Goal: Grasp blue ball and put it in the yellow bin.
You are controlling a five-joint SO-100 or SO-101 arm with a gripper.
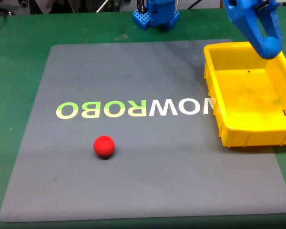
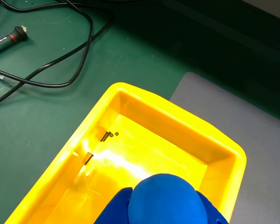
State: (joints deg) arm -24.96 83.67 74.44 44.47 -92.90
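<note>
though the frame's top edge crops it, the gripper point(image 1: 270, 44) clamps the blue ball point(image 1: 271, 46) over the yellow bin point(image 1: 214, 90).

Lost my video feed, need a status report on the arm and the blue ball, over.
Gripper shut on blue ball, held above yellow bin. Ball not yet released. Bin interior bare below it. Red ball sits apart on the grey mat.
</note>
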